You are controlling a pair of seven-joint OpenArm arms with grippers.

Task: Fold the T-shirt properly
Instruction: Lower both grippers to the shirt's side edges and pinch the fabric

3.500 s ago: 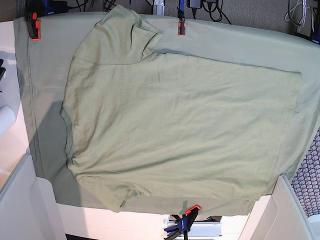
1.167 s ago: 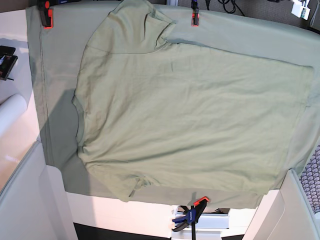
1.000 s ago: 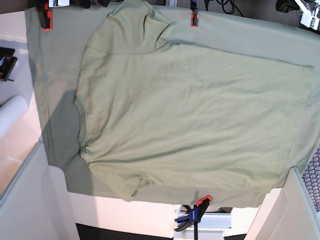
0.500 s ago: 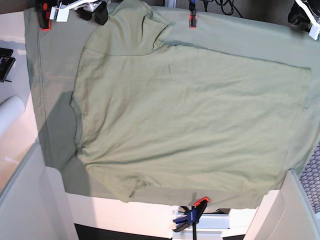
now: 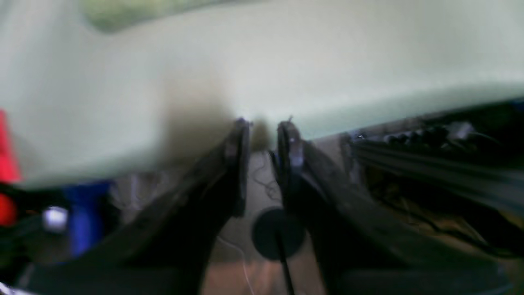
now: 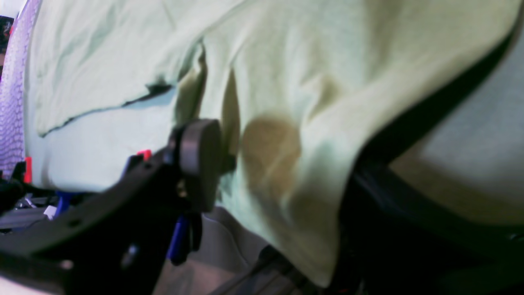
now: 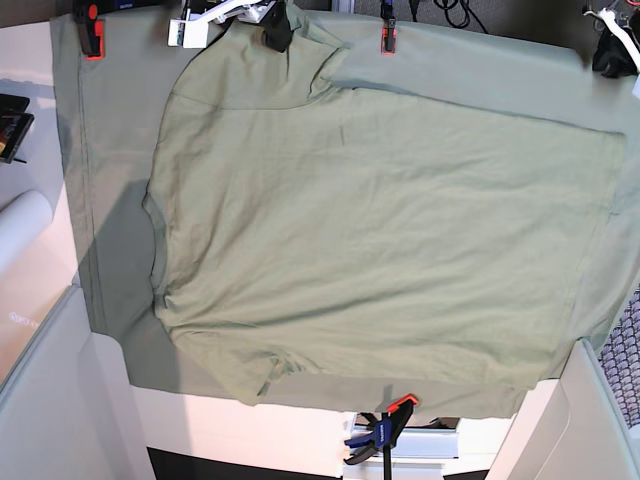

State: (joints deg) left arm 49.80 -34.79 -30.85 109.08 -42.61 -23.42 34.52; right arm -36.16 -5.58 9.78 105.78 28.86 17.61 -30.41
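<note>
The pale sage-green T-shirt lies spread flat on the grey-green tablecloth, collar to the left and hem to the right. My right gripper is at the far edge, over the upper sleeve. In the right wrist view its jaws stand wide apart around the hanging sleeve cloth, with one round pad showing; the gripper is open. My left gripper is at the far right corner, beyond the hem. In the blurred left wrist view the left gripper has its fingers almost together at the tablecloth's edge, holding nothing.
Orange clamps pin the tablecloth at the far edge, and a blue-and-orange clamp at the near edge. A white roll lies to the left. Mesh stands at the right.
My right gripper has moved right along the far edge from the tablecloth corner onto the upper sleeve. My left gripper has come down a little at the far right corner.
</note>
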